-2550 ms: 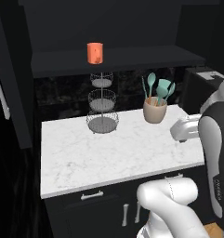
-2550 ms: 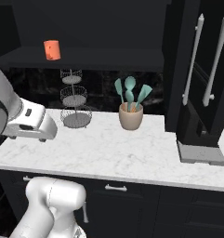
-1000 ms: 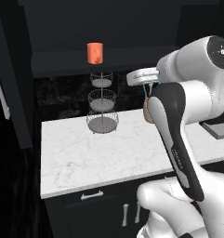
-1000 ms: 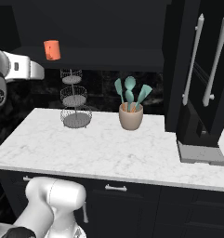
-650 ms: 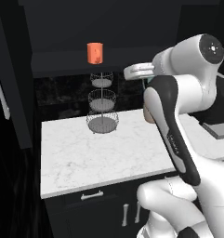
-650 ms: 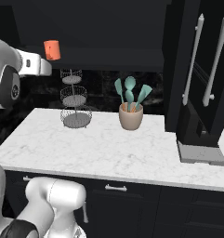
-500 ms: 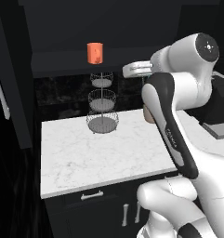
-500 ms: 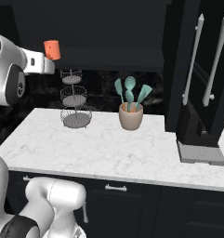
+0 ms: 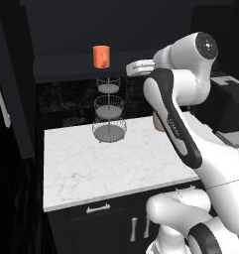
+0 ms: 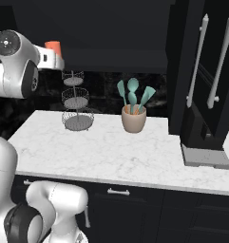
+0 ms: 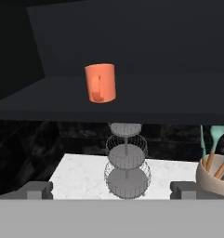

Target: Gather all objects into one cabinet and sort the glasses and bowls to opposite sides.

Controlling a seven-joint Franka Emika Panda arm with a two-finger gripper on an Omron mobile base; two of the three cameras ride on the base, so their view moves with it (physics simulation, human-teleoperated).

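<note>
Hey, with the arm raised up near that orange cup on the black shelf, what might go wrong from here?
1. The small orange cup stands near the front edge of the black cabinet shelf; an off-centre approach by the open tool might push it over or off the shelf.
2. The tiered wire basket stand sits right below; a dropped cup would likely land on it or on the white marble counter.

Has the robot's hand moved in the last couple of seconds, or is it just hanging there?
Yes. The gripper has risen from beside the marble counter to the height of the cabinet shelf, closing in on the orange cup from the right.
</note>
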